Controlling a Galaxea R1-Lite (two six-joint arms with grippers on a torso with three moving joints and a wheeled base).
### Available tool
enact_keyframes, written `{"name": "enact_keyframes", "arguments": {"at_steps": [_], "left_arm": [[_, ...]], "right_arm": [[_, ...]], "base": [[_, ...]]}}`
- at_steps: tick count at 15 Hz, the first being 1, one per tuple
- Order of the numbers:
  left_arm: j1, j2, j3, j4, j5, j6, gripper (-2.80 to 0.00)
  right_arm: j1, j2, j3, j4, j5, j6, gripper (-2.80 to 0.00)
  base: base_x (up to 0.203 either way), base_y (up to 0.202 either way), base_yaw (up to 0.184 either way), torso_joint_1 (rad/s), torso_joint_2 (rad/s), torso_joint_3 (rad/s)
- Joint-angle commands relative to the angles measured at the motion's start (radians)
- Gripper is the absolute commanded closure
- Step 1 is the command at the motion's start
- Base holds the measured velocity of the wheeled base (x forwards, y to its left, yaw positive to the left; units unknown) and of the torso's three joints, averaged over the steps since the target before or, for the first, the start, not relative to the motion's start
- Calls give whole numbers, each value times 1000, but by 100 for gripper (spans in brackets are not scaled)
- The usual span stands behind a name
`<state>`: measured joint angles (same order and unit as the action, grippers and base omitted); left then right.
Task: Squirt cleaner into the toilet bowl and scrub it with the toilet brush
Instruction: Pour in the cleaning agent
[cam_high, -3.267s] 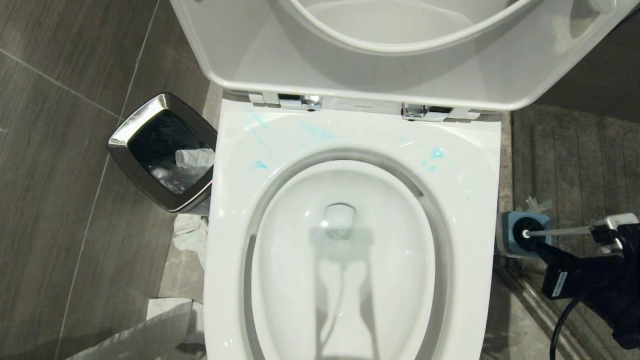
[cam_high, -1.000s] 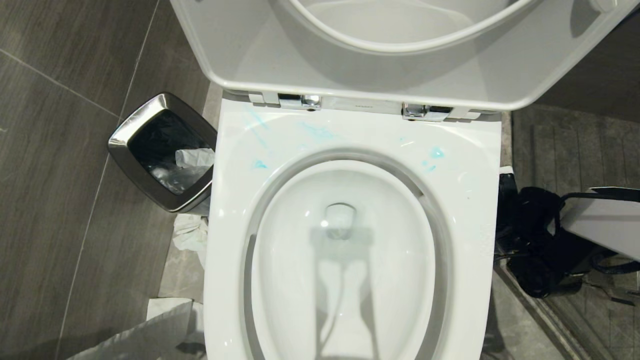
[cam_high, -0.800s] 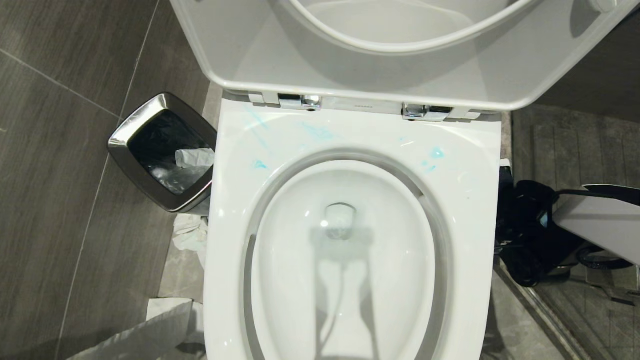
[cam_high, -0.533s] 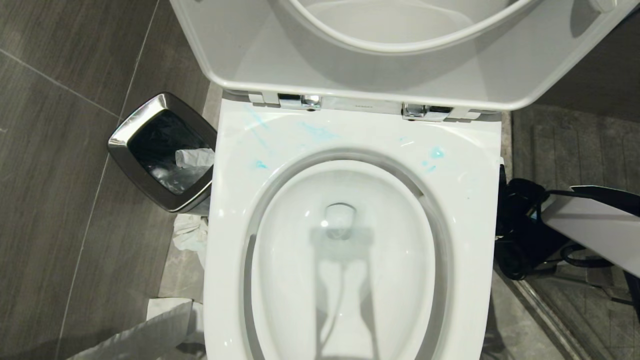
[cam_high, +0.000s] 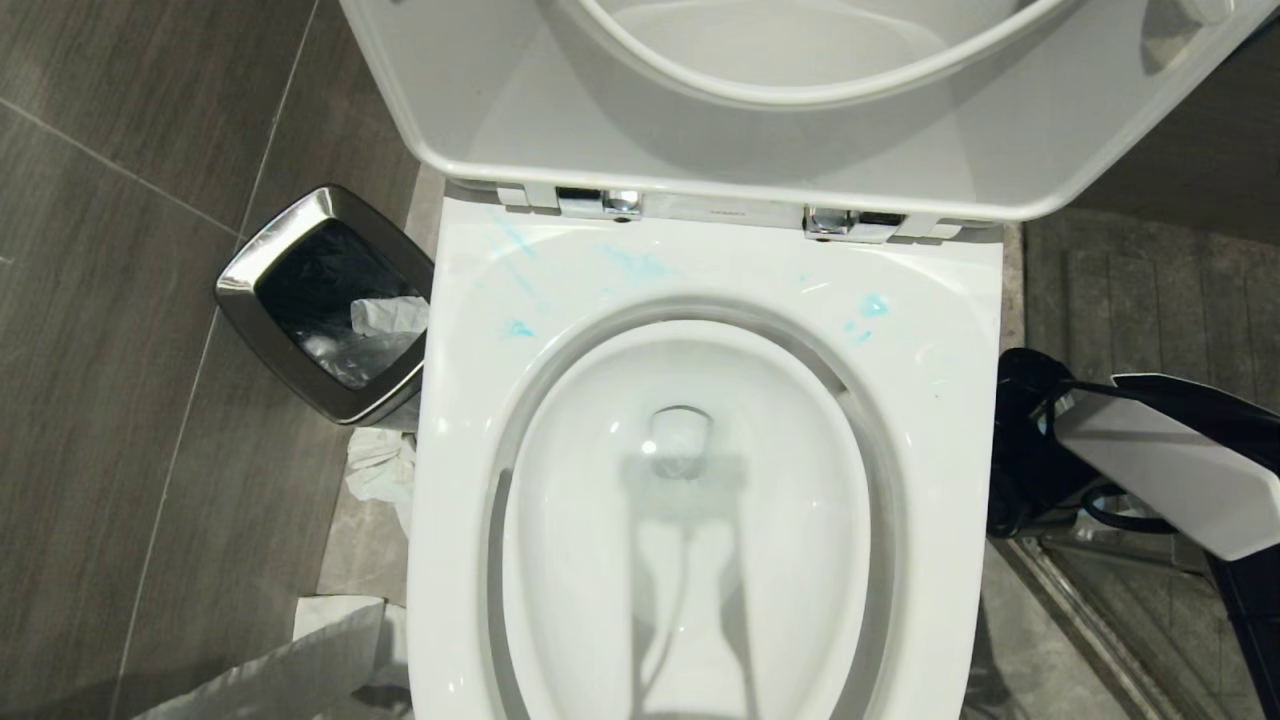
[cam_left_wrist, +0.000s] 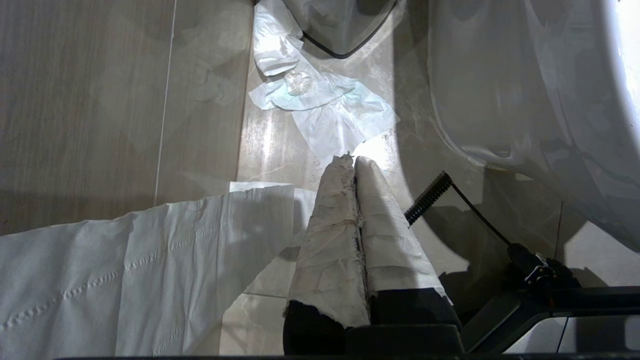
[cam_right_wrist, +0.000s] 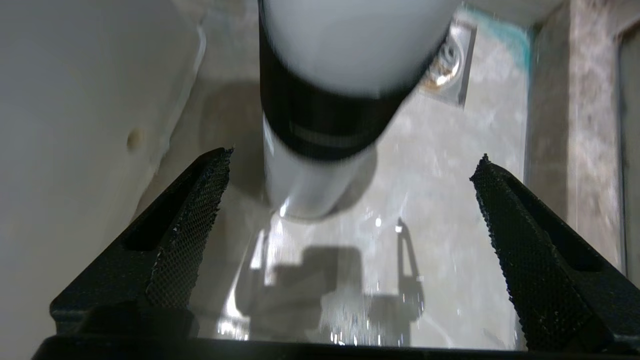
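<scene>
The toilet bowl fills the middle of the head view, seat and lid tipped up across the top of the frame. Turquoise smears streak the broad back rim, with another spot toward the upper right of the rim (the basin itself looks clean and white). At the left edge of the bowl stands a chrome-rimmed black bin with crumpled paper inside, and more tissue lies on the floor just below it.

The right arm comes in from the right edge of the frame, low beside the bowl, its black wrist close to the rim's outer side. In the right wrist view the right gripper has its black textured fingers spread wide with nothing between them; beyond them is wet floor, a floor drain and a blurred white-and-black cylinder I cannot identify.

The left gripper hangs over the floor beside the toilet's base, its paper-wrapped fingers pressed together, above scattered tissue.

Neither the cleaner nor the toilet brush can be made out in any view.
</scene>
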<state>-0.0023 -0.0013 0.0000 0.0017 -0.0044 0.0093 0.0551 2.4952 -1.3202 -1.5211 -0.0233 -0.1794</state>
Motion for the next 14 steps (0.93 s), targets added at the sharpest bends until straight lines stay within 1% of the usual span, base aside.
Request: {"name": "enact_keyframes", "arguments": {"at_steps": [1, 3, 9, 14], "left_arm": [[-1, 1, 2, 0, 0, 0, 0], [0, 1, 2, 0, 0, 0, 0], [0, 1, 2, 0, 0, 0, 0], [1, 1, 2, 0, 0, 0, 0]], "right_arm": [[0, 23, -57, -9, 2, -2, -280], [4, 35, -93, -9, 3, -2, -280], [14, 75, -214, -9, 23, -59, -280], [14, 108, -260, -9, 25, -94, -280]], "base": [[0, 0, 0, 0, 0, 0], [0, 0, 0, 0, 0, 0], [0, 0, 0, 0, 0, 0], [0, 0, 0, 0, 0, 0]]}}
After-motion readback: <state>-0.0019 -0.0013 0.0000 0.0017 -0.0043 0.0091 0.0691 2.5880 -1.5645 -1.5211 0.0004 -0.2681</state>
